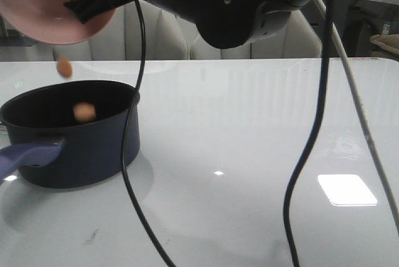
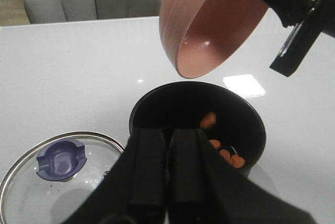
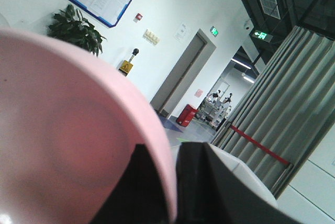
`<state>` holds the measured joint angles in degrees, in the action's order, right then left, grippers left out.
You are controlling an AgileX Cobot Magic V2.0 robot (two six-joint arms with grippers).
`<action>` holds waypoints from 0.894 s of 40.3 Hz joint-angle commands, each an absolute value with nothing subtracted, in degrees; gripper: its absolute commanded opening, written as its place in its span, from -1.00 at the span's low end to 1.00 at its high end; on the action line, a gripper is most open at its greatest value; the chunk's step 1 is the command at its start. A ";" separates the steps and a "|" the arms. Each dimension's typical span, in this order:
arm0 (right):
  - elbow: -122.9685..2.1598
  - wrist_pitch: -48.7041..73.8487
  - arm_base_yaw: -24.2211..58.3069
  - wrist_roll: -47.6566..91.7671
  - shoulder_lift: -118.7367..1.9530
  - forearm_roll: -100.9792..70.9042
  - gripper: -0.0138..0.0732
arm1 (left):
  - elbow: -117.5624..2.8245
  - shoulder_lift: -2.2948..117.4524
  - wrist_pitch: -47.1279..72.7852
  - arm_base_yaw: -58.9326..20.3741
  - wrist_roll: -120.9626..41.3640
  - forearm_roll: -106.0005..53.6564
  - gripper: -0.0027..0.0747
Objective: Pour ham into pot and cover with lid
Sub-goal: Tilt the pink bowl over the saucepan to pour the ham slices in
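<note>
My right gripper (image 3: pixel 171 182) is shut on the rim of a pink bowl (image 3: pixel 63 130) and holds it tipped, mouth down, above the pot (image 1: pixel 81 155). In the front view the bowl (image 1: pixel 43 11) is at the top left and two ham pieces (image 1: pixel 63 66) are falling from it. The left wrist view shows the bowl (image 2: pixel 209 30) over the dark pot (image 2: pixel 251 130), with several orange ham slices (image 2: pixel 227 155) on its black bottom. The glass lid (image 2: pixel 94 164) with its blue knob (image 2: pixel 60 159) lies flat on the table beside the pot. My left gripper (image 2: pixel 167 145) is shut and empty, high above the table.
The pot's purple-blue handle (image 1: pixel 28 155) points toward the table's front left. Black cables (image 1: pixel 134 173) hang down in front of the camera. The white table (image 1: pixel 249 155) reflects a ceiling light. Chairs (image 1: pixel 168 36) stand behind the far edge.
</note>
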<state>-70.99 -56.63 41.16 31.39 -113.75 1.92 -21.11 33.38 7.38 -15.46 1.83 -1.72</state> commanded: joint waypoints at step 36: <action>-72.37 -26.35 41.54 30.03 -96.07 -22.20 -0.36 | -22.80 33.28 2.87 -15.89 2.01 -2.11 -0.64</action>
<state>-70.88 -33.95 42.24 30.41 -103.39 -17.68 -21.11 33.38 7.38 -15.46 1.83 -1.72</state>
